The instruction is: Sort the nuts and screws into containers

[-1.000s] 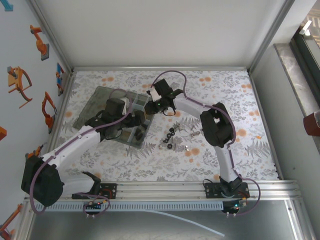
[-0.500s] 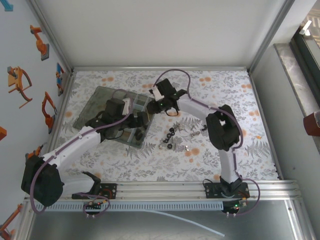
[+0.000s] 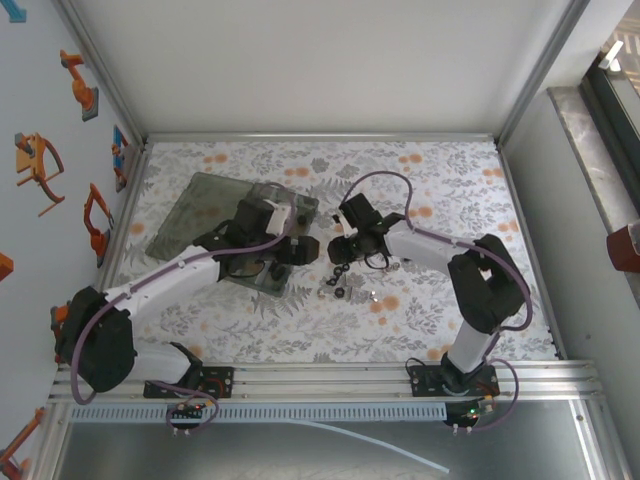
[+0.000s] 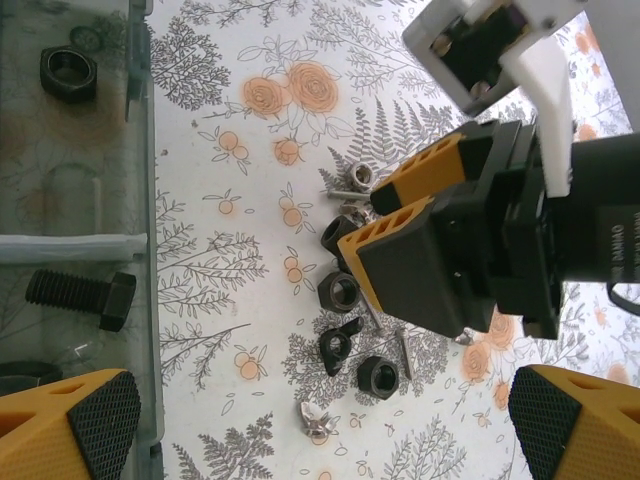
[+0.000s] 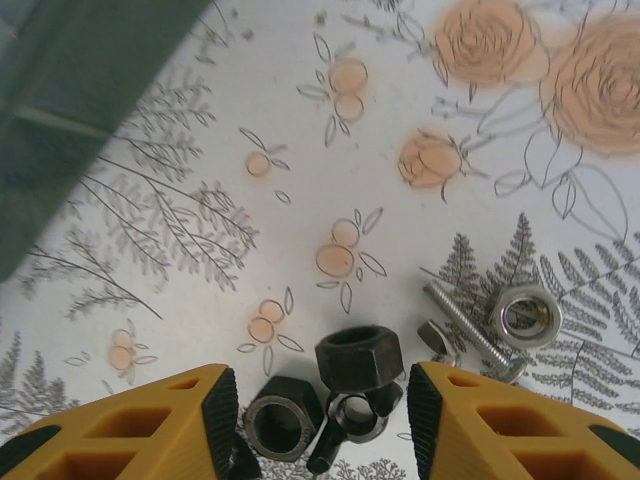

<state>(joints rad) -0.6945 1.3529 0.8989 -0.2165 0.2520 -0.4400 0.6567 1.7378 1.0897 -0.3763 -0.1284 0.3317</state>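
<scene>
Lowest in the left wrist view, the left gripper (image 4: 320,430) is spread wide, one fingertip in each bottom corner, and nothing is held. Just above it, loose black nuts (image 4: 340,292) and a silvery screw (image 4: 402,352) lie on the floral table (image 4: 230,120). At the left edge, the containers (image 4: 140,250) hold a black screw (image 4: 82,296) and, one compartment higher, a boxed nut (image 4: 68,73). In the right wrist view, the right gripper (image 5: 318,405) is parted over the nuts and nothing is pinched.
</scene>
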